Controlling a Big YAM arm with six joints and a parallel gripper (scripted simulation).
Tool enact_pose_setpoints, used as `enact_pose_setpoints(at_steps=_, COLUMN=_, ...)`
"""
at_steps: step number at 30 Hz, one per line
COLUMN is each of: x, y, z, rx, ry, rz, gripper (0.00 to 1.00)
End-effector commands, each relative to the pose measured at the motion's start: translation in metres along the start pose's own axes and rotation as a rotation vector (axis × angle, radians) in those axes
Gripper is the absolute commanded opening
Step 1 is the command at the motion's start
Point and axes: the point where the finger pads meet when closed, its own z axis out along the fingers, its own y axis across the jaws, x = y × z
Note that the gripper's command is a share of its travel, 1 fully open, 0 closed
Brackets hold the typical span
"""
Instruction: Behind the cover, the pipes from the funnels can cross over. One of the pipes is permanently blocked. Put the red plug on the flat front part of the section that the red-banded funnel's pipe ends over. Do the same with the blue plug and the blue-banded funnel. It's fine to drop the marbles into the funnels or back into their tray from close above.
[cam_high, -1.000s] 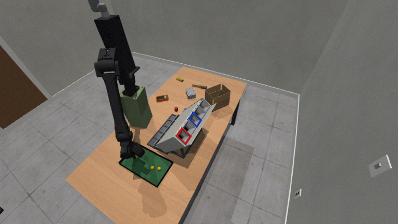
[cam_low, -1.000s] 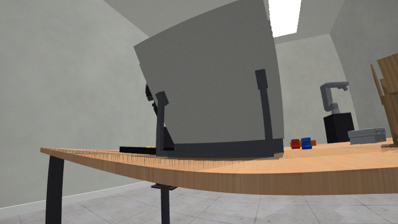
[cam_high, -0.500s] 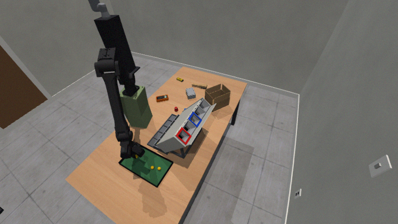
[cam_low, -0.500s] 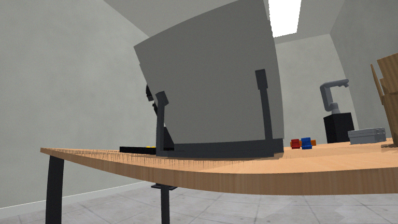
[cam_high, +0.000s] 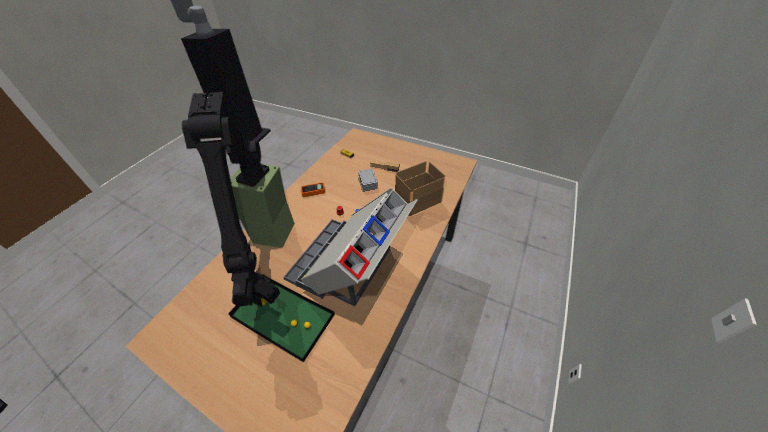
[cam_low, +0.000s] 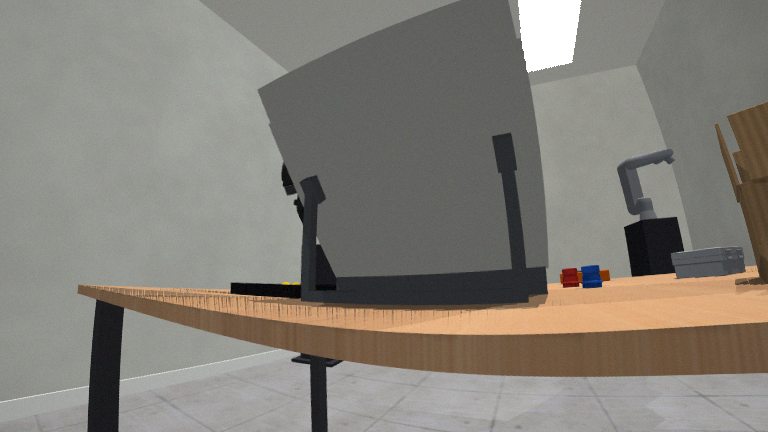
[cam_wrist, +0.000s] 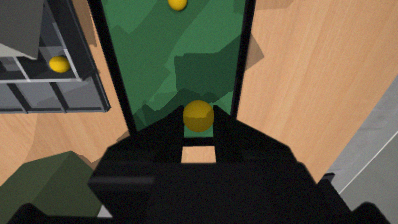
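Note:
My gripper (cam_high: 262, 298) (cam_wrist: 198, 111) is shut on a yellow marble (cam_wrist: 198, 116) and holds it a little above the near end of the green tray (cam_high: 317, 315) (cam_wrist: 145, 60). Two more marbles (cam_high: 293, 322) (cam_high: 307, 324) lie in the tray. The sloped grey cover (cam_high: 338, 252) (cam_low: 408, 161) carries the red-banded funnel (cam_high: 353, 262) and the blue-banded funnel (cam_high: 375, 231). In the wrist view, another marble (cam_wrist: 59, 64) rests in one section of the dark outlet tray (cam_wrist: 50, 95) (cam_high: 314, 248). The red plug (cam_high: 339, 210) (cam_low: 569, 277) and the blue plug (cam_low: 590, 276) stand on the table behind the cover.
A green block (cam_high: 263, 206) stands at the arm's base. A cardboard box (cam_high: 420, 185), a grey case (cam_high: 367, 180) (cam_low: 707, 261), an orange device (cam_high: 313, 188) and a small yellow item (cam_high: 346, 153) lie at the table's far end.

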Motion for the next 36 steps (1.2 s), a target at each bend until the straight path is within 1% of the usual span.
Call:
enact_pose_setpoints(at_steps=1, x=0.0016, y=-0.0044, z=0.0012, rx=0.008, ry=-0.008, rz=0.002, gripper=0.0)
enact_pose_setpoints(at_steps=18, x=0.002, y=-0.0041, z=0.0007, rx=0.012, ry=-0.01, rz=0.001, gripper=0.0)
enact_pose_setpoints(at_steps=36, x=0.0051, y=-0.0044, z=0.0045, rx=0.014, ry=-0.012, rz=0.0, gripper=0.0)
